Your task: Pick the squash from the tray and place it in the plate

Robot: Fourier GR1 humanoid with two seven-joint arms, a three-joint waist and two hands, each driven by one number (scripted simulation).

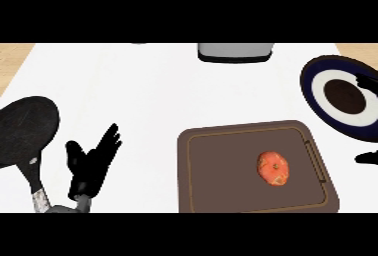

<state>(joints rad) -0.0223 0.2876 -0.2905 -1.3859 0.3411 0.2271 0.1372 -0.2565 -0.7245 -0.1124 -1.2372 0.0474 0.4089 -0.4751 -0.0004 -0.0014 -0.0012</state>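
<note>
The squash (pixel 273 168) is seen lying on the brown tray (pixel 221 200), right of the tray's middle, its long axis running near to far. The blue and white plate (pixel 325 107) is set further away and to the right, apart from the tray.

The left hand (pixel 90 165) is held upright over the white surface (pixel 148 90) left of the tray, its fingers straight and spread, nothing held. Of the right hand (pixel 367 158) only dark parts are shown at the right edge, just beyond the tray's right side; whether its fingers are wide or curled cannot be told.

The squash is judged nearer the right hand, to whose left it lies.

A black pan (pixel 26 125) is placed at the far left.
</note>
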